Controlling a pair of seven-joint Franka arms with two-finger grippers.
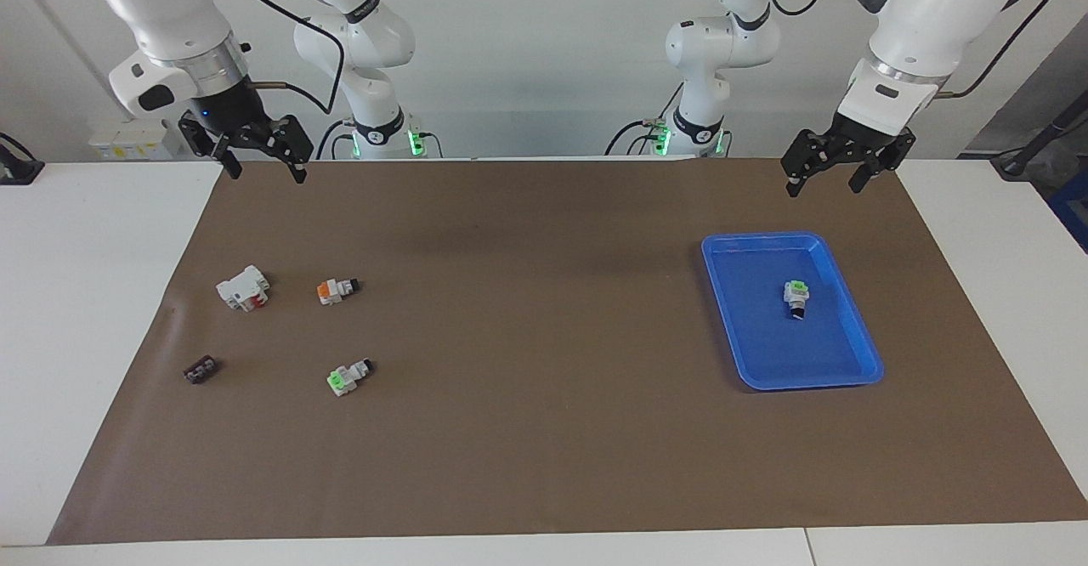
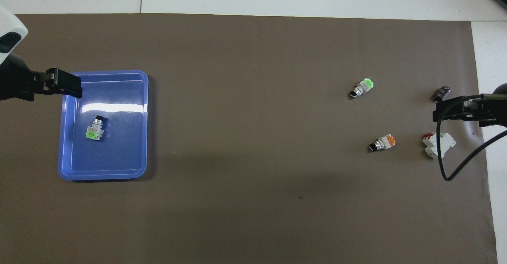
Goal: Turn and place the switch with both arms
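Three small white switches show. One with an orange end (image 1: 337, 289) (image 2: 382, 143) lies on the brown mat toward the right arm's end. One with a green end (image 1: 349, 376) (image 2: 361, 88) lies farther from the robots. A third, green-ended (image 1: 796, 297) (image 2: 96, 129), lies in the blue tray (image 1: 807, 382) (image 2: 103, 175) toward the left arm's end. My right gripper (image 1: 265, 173) is open and empty, raised over the mat's edge by the robots. My left gripper (image 1: 823, 188) is open and empty, raised close to the tray's corner by the robots. Neither touches anything.
A larger white block with red marks (image 1: 244, 288) (image 2: 438, 145) sits beside the orange-ended switch. A small flat black piece (image 1: 201, 370) (image 2: 441, 93) lies farther from the robots than the block. White table shows at both ends of the mat.
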